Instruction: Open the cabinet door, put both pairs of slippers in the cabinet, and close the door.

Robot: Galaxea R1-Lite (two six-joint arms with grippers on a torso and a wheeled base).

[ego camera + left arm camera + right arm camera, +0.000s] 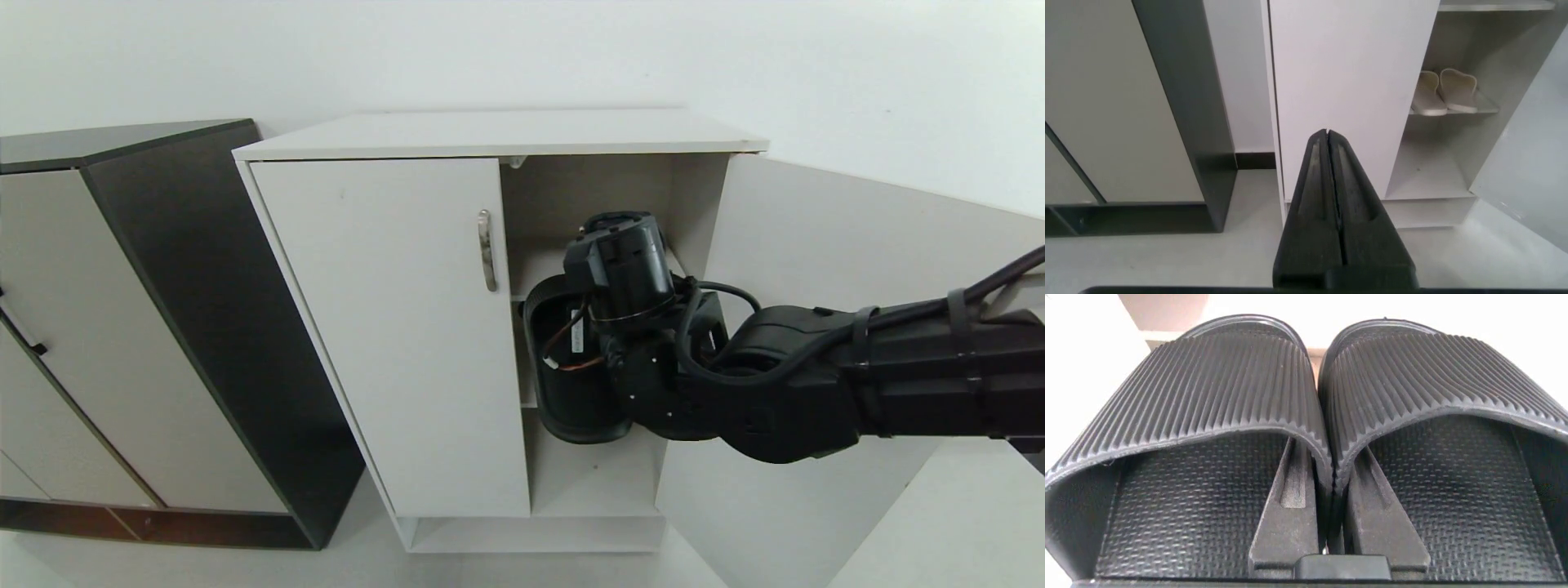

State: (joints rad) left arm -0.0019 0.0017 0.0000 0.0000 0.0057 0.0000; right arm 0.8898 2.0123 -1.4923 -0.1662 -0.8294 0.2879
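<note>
The white cabinet (392, 327) has its left door shut and its right door (816, 269) swung wide open. A pair of black ribbed slippers (1315, 400) is pinched together at the inner sides by my right gripper (1327, 531), one finger inside each slipper. In the head view the black slippers (571, 392) hang inside the open right half, between the upper shelf and the cabinet floor. A beige pair of slippers (1445, 91) lies on an inner shelf (1490, 108). My left gripper (1328, 143) is shut on nothing, low in front of the cabinet.
A dark-sided cabinet with pale doors (163, 327) stands close to the white cabinet's left. The shut left door carries a metal handle (486, 250). The cabinet's bottom compartment (588, 482) is bare. Pale floor (1167, 253) lies in front.
</note>
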